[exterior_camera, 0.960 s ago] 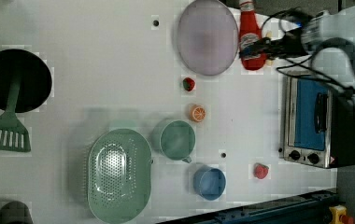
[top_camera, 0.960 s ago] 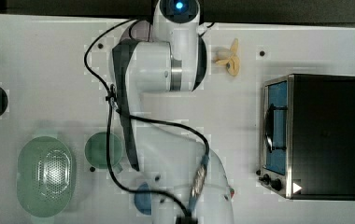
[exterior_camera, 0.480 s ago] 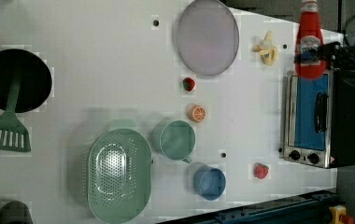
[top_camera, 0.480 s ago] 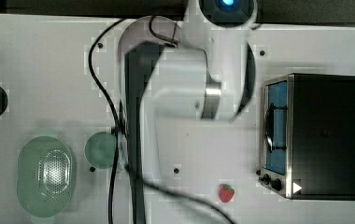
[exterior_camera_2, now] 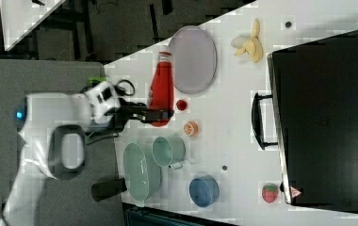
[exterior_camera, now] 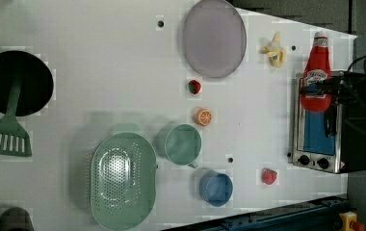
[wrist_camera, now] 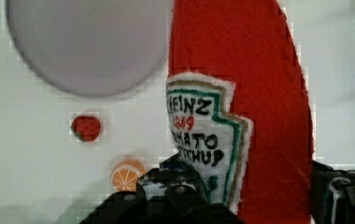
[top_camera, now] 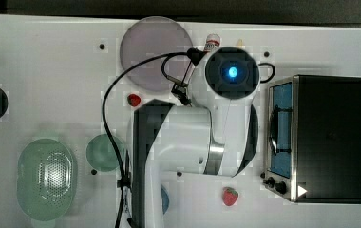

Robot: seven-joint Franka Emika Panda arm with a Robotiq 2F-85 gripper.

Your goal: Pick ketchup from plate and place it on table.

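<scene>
Since the ketchup (wrist_camera: 259, 93) looks like soft, light felt, the tool (exterior_camera_2: 160, 114) is clamped on its lower body, clear of the plate (exterior_camera_2: 193, 59), above the counter (exterior_camera: 99, 72).

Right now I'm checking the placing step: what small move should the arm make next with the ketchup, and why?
Probably lower it straight down onto the table. The gripper is shut on the ketchup, which hangs lifted clear of the plate, and the plate lies bare. In the wrist view white tabletop shows beside the bottle, so setting it down before opening looks safest.
</scene>
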